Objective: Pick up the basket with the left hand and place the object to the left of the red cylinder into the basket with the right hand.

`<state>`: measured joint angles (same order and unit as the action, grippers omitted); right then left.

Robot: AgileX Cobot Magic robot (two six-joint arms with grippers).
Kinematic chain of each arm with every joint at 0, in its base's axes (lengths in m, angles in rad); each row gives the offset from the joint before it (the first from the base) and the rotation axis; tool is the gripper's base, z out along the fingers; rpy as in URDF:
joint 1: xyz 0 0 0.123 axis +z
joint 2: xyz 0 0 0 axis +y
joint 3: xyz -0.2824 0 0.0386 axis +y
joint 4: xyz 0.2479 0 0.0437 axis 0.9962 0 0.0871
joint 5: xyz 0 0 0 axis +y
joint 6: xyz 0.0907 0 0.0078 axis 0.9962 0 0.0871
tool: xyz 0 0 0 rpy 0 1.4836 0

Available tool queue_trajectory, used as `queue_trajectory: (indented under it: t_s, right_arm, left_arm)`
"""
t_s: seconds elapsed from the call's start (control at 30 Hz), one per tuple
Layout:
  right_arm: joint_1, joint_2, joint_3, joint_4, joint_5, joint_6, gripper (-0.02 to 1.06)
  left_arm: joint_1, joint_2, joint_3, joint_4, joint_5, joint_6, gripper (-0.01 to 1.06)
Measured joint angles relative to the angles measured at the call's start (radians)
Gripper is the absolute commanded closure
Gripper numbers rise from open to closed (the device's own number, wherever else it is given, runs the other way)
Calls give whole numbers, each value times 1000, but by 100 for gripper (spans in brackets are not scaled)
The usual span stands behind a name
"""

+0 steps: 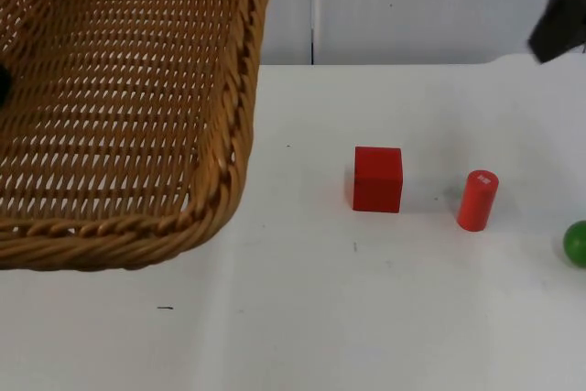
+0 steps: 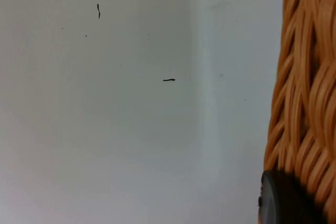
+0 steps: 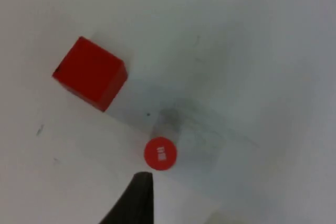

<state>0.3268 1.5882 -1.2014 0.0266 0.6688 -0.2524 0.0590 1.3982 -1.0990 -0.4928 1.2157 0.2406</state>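
Tan-brown woven wicker basket, open lattice weave with braided rim. Solid red cube. Red cylinder with small white marking on its top face. Green ball. White table with tiny dark specks. Grey wall.

A: Basket?
B: Woven wicker, tan, raised off the worktop, tilted, open side to cam.
A: Red cube?
B: Flat on worktop, just left of the red cylinder, not touching. Cylinder upright, white mark on top.
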Motion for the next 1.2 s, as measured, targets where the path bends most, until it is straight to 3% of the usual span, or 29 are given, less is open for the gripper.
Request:
queue_trajectory:
  t_s: [0.4, 0.67, 0.83, 1.2]
  right_arm:
    - [150, 279, -263, 0, 152, -152, -1]
    - [155, 411, -421, 27, 237, -218, -1]
    - [155, 479, -448, 32, 236, -293, -1]
    - [155, 575, -452, 58, 124, -402, -1]
  left_arm:
    - [0, 0, 0, -8, 0, 0, 105]
    - [0, 0, 0, -8, 0, 0, 105]
    - [0, 0, 0, -8, 0, 0, 105]
    - [0, 0, 0, -9, 0, -4, 105]
